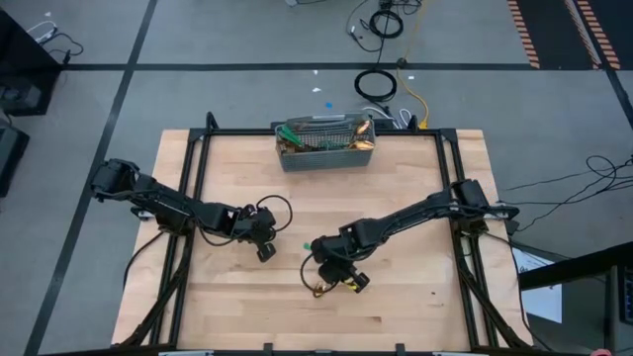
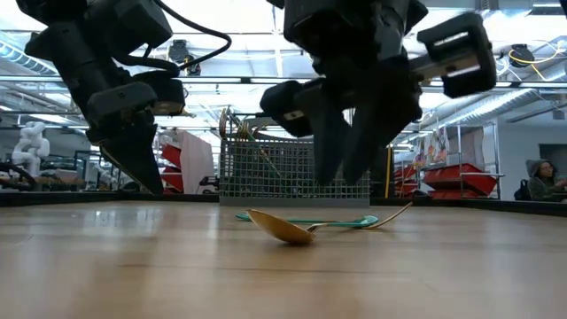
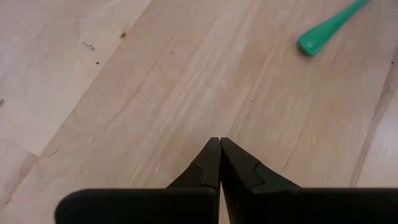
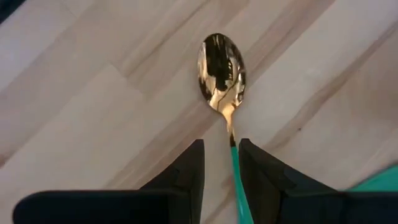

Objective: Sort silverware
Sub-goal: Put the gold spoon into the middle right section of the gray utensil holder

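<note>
Right wrist view: right gripper (image 4: 219, 163) fingers parted astride teal-handled spoon (image 4: 222, 68) | spoon flat on table (image 1: 415, 297), mid-front | left gripper (image 3: 219, 163) closed, empty, beside.

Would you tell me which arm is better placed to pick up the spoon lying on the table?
Right: the right gripper is open, straddling the spoon handle. The left gripper is shut over bare wood.

A lab or industrial workshop: the wooden worktop (image 1: 396, 188) stands on a grey floor (image 1: 218, 40) marked with black tape lines, with loose cables (image 1: 379, 83) lying on it. Beyond it are metal racks with red bins (image 2: 459, 180), overhead strip lights and a seated person (image 2: 540, 180).
</note>
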{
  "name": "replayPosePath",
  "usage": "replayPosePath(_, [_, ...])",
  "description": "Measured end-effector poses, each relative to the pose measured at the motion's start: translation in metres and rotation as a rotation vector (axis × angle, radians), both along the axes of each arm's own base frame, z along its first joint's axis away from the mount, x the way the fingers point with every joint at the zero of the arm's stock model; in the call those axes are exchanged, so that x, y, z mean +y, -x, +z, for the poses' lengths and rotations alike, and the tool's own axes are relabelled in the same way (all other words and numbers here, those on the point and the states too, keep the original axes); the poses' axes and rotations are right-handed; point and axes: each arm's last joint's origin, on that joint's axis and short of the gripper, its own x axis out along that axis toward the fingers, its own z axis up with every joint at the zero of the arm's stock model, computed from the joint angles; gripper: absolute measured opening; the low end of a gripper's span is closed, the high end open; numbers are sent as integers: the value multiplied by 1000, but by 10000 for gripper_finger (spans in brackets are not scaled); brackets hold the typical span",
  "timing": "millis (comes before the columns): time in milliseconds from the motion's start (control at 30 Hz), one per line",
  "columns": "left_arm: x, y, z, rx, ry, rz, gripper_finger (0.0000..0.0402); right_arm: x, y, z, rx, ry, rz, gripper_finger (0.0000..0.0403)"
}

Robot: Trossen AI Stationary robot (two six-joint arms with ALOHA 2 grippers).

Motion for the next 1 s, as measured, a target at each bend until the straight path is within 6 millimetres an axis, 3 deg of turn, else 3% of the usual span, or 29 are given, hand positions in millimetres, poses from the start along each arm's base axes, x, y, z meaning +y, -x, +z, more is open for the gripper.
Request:
replayPosePath(333, [0,0,0,-1,0,0,8,1,-9,-20,-20,14,37,89])
replayPosePath(500, [0,0,0,3,-1,0,8,1,-12,-42,27,45,22,88])
replayPosePath(667, [0,0,0,1,0,0,8,-2,-10,-56,92,124,-12,43])
replayPosePath(767, [0,0,0,0,0,0,8,-2,-9,-57,108,148,-63,9])
replayPosePath(867, [0,0,0,0,0,1,8,-3,-8,-53,110,146,-110,4])
replayPosePath(1000, [0,0,0,0,2,3,8,-4,-7,-35,57,142,-172,2])
